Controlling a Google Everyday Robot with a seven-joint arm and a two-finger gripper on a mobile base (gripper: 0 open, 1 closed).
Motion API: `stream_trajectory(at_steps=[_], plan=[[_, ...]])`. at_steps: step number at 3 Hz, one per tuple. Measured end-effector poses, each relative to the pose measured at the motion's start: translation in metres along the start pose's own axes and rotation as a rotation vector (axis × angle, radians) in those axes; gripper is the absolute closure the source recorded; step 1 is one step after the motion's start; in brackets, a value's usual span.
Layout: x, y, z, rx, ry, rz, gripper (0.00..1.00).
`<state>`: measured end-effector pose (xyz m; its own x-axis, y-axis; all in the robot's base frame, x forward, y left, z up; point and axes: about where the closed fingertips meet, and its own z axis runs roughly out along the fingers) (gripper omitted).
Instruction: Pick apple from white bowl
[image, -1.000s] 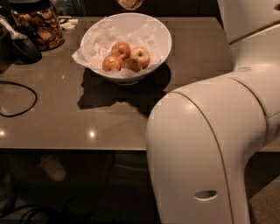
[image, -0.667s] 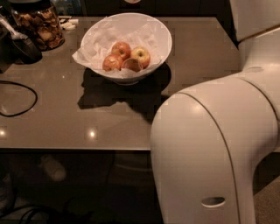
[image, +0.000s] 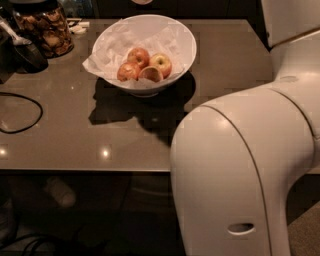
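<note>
The white bowl (image: 186, 44), lined with crumpled white paper, stands on the table at the top centre of the camera view. Several apples lie in it. The apple (image: 161, 64), yellow-green with a red blush, lies at the right of the group. Smaller, redder apples (image: 139, 56) lie beside it on the left and front. The gripper is out of view. Only the arm's large white links (image: 240, 165) show, filling the right and lower right, well short of the bowl.
A glass jar of brown snacks (image: 46, 31) stands at the top left, next to a dark object with a spoon (image: 22, 50). A black cable (image: 22, 115) loops on the left of the brown table (image: 230, 60). The table's front edge runs below the bowl's shadow.
The arm's white links have shifted slightly to the right. The bowl and the apples have not moved.
</note>
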<state>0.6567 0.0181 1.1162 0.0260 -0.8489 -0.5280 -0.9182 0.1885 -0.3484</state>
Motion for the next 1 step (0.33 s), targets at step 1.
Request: stream_trajectory(at_steps=[1], plan=[[-0.0072,-0.0081,0.0043,0.026,-0.025,0.0,1.0]])
